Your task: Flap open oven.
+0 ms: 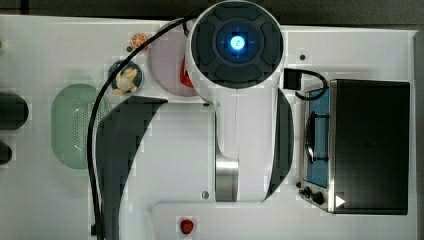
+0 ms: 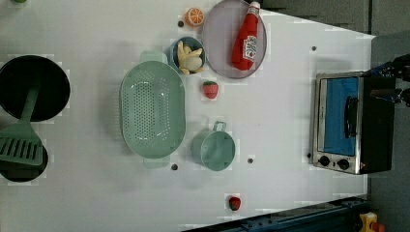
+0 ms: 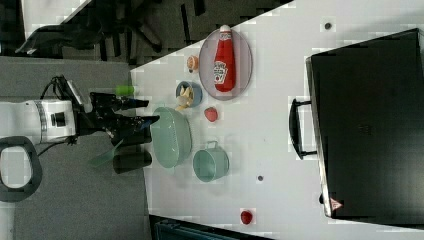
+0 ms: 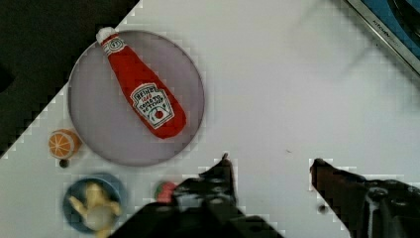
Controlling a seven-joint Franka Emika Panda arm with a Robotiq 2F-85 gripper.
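While the arm hangs high above the white counter (image 1: 60, 200), each view reads as follows.

Top view: the arm's round blue-lit joint sits over the middle. The oven (image 1: 367, 145), black with a silver front frame, stands at the top view's right, its blue glass door shut and facing the top view's left. A green colander (image 1: 72, 125), a blue bowl of yellow food (image 1: 126, 77), an orange slice (image 1: 139, 38) and a red strawberry (image 1: 186, 226) lie around the arm.

Left view: the oven (image 2: 350, 123) stands at the left view's right edge, door closed, dark bar handle across the glass, black knobs below it. A ketchup bottle (image 2: 246, 41) lies on a grey plate (image 2: 220, 43). A teal pot (image 2: 213, 149) sits just beside the colander (image 2: 152, 116). A green spatula (image 2: 21, 140) rests across two black pans at the left view's left.

Right view: the claw (image 3: 147, 111) shows at the left, above bare counter, holding nothing. The oven (image 3: 370, 130) stands at the right view's right, its handle toward the pot (image 3: 210, 164).

Wrist view: the claw (image 4: 270, 166) has its two dark fingers (image 4: 220, 178) set wide apart and empty above bare counter. The ketchup bottle (image 4: 143, 94) lies on its plate (image 4: 94, 129). A corner of the oven (image 4: 391, 29) shows well apart from the fingers.
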